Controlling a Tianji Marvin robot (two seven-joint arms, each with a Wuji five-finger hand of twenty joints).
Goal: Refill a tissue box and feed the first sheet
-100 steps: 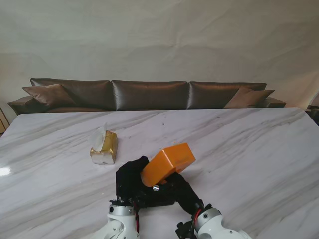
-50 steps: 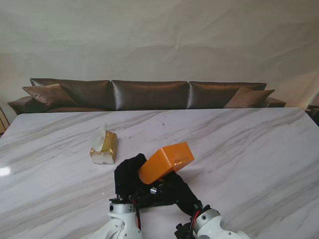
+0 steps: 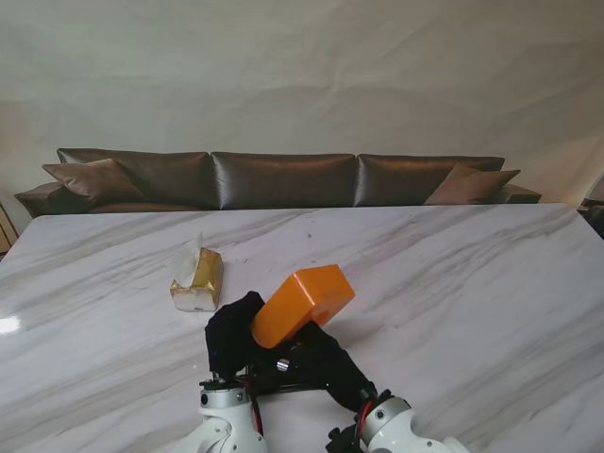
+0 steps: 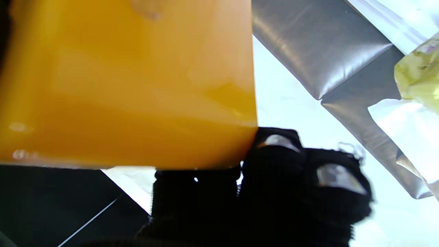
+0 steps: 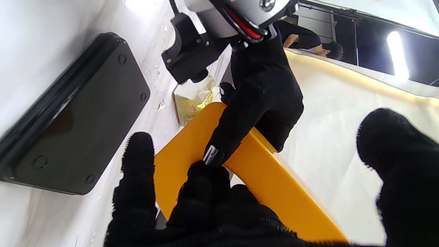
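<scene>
**Stand view: orange box held tilted between both hands, tissue pack apart on the marble**

Stand view shows the orange tissue box (image 3: 302,304) raised off the marble surface (image 3: 472,274) and tilted, its far end higher and pointing toward 1 o'clock, its near end down between the two black-gloved hands. The left hand (image 3: 231,332) grips the box at its lower left side, at about 8 o'clock of the box; the right hand (image 3: 326,363) holds it from beneath, at about 5 o'clock. The right wrist view confirms both: the left hand's fingers (image 5: 240,113) lie across the orange wall, and the right hand's fingers (image 5: 205,192) press on the same face. In the left wrist view the box (image 4: 127,82) fills most of the frame, with fingertips (image 4: 277,161) at its corner. Whether the box holds anything cannot be told; only part of its opening's edge is in view.

The gold tissue pack (image 3: 197,277) lies on the surface at 10 o'clock from the box, well apart from both hands, with a white sheet (image 3: 186,257) standing out of its far end.

Open marble stretches wide toward 3 o'clock and toward 9 o'clock. The far edge of the surface meets a brown sofa (image 3: 283,179) at 12 o'clock. The right wrist view also shows a flat black slab (image 5: 68,116) whose place I cannot tell.
</scene>
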